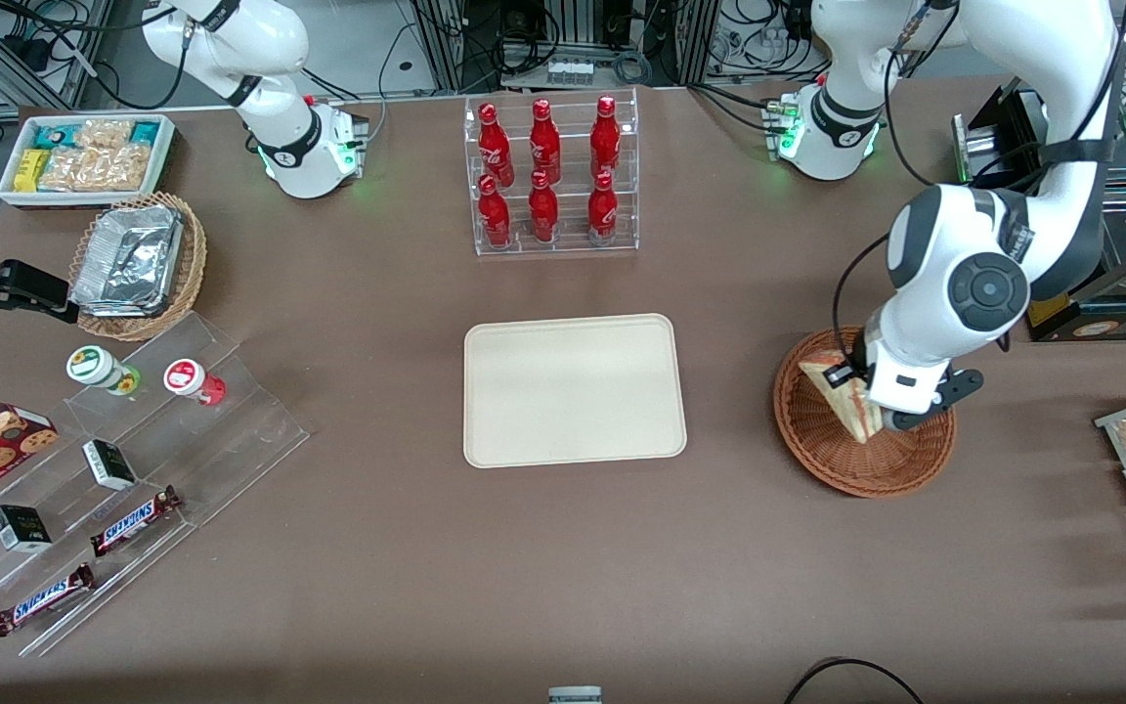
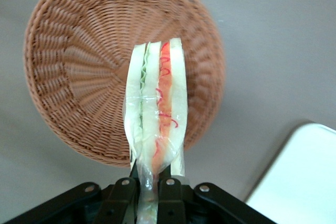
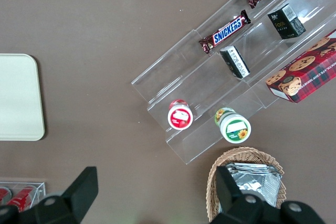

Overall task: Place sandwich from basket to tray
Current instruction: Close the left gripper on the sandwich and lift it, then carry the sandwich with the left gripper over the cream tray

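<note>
My counter is a brown sheet. The cream tray lies flat at its middle, with the clear rack of red bottles farther from the front camera. Toward my end sits the reddish-brown basket, and my claw hangs above it, pinching the sandwich by its edge. Toward the parked arm's end lie a tan wicker basket holding a foil container, a white tray of snack packets, and stepped clear shelves with candy bars, small boxes and two jars.
</note>
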Controlling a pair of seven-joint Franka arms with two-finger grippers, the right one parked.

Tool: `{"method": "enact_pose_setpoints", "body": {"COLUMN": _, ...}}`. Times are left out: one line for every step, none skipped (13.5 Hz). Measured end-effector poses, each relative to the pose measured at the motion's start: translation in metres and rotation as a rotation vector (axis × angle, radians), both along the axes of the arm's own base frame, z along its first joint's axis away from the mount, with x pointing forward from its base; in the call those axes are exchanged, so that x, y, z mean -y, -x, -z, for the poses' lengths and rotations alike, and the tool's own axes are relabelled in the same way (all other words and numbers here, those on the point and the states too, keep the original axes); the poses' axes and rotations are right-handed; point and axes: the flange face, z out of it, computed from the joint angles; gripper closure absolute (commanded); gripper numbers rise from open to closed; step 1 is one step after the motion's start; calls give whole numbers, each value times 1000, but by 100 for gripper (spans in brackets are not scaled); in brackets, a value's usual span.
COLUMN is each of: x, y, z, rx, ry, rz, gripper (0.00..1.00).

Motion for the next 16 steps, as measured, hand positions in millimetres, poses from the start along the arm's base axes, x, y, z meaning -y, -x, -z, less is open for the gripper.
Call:
{"method": "enact_pose_setpoints", "body": {"x": 22, "y": 1, "z": -3, "rx": 7, "ry": 4, "rz": 36, "gripper": 100}}
{"method": "enact_pose_setpoints", "body": {"x": 47, "y": 4, "z": -1, "rx": 6, "ry": 7, "rz": 78, "gripper": 100}}
{"method": "enact_pose_setpoints", "body": {"x": 75, "y": 8, "z": 5, "rx": 1, "ry": 9, "rz": 121, "gripper": 100}}
{"method": "enact_pose_setpoints", "body": {"x": 100, "y": 11, "z": 12, "rx": -5, "ry": 11, "rz": 161, "gripper": 100}}
{"method": "enact_pose_setpoints", "body": {"x": 123, "y": 15, "z": 18, "rx": -10, "ry": 13, "rz": 196, "gripper": 100}}
{"method": "enact_pose_setpoints", "body": {"x": 144, "y": 17, "z": 24, "rx": -14, "ry": 18, "rz": 225, "gripper": 100}}
{"method": "enact_pose_setpoints", "body": {"x": 164, "y": 19, "z": 31, "rx": -19, "ry": 25, "rz": 251, "gripper": 100}}
{"method": "enact_pose_setpoints", "body": {"x": 184, "y": 22, "z": 37, "rx": -24, "ry": 32, "rz": 275, "gripper": 100}}
{"method": "enact_pose_setpoints", "body": {"x": 202, "y": 24, "z": 45, "rx": -29, "ry": 36, "rz": 299, "gripper": 100}}
{"method": "enact_pose_setpoints", "body": {"x": 220, "y": 27, "z": 52, "rx": -35, "ry": 43, "rz": 319, "gripper": 100}}
{"method": "enact_pose_setpoints", "body": {"x": 237, "y": 30, "z": 60, "rx": -45, "ry": 60, "rz": 329, "gripper": 100}}
{"method": "enact_pose_setpoints", "body": {"x": 253, "y": 33, "z": 67, "rx": -57, "ry": 80, "rz": 335, "gripper": 100}}
{"method": "enact_pose_setpoints", "body": {"x": 267, "y": 34, "z": 73, "rx": -63, "ry": 96, "rz": 339, "gripper": 100}}
{"method": "enact_pose_setpoints", "body": {"x": 281, "y": 35, "z": 78, "rx": -64, "ry": 102, "rz": 338, "gripper": 100}}
{"method": "enact_pose_setpoints", "body": {"x": 294, "y": 38, "z": 83, "rx": -64, "ry": 103, "rz": 335, "gripper": 100}}
{"method": "enact_pose_setpoints", "body": {"x": 306, "y": 41, "z": 87, "rx": -63, "ry": 103, "rz": 335, "gripper": 100}}
